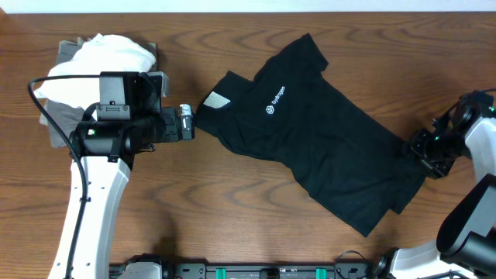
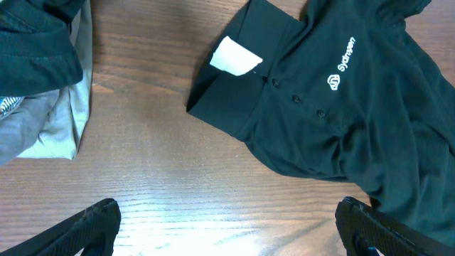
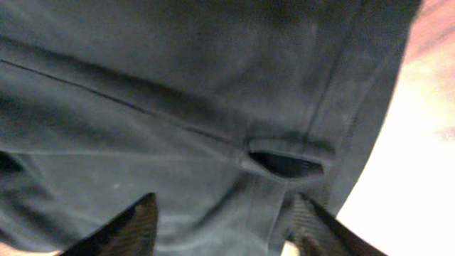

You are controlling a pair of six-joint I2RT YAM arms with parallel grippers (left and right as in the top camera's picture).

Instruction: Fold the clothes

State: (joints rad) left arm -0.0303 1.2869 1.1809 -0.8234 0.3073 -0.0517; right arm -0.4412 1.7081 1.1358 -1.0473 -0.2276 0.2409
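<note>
Brown wood-grain table (image 1: 232, 209) runs under everything I can see, with a pale strip along its far edge. My task thing, the black shirt (image 1: 325, 147), lies spread and somewhat rumpled across the middle. It is set on a slant, with the collar toward my left side and the hem down toward my right. Its white neck label (image 2: 234, 57) shows inside the open collar. The small round logo (image 1: 270, 108) and the white lettering (image 1: 280, 96) sit on the chest, face up. My left gripper (image 1: 186, 122) hangs high over bare wood just short of the collar. Its fingers (image 2: 96, 220) are spread as wide as they go, with nothing between them and no cloth touching them in the wrist view. Behind that arm, at the table's far left, a plain white garment (image 1: 108, 54) is heaped in a grey bin (image 2: 43, 135). My right gripper (image 1: 426, 151) is at the shirt's lower right edge, where the hem reaches furthest. Seen from that wrist, its fingers (image 3: 131, 227) stand partly apart right over the black fabric, close to a small slit in the hem (image 3: 284, 163). I cannot see any fold pinched between them.
</note>
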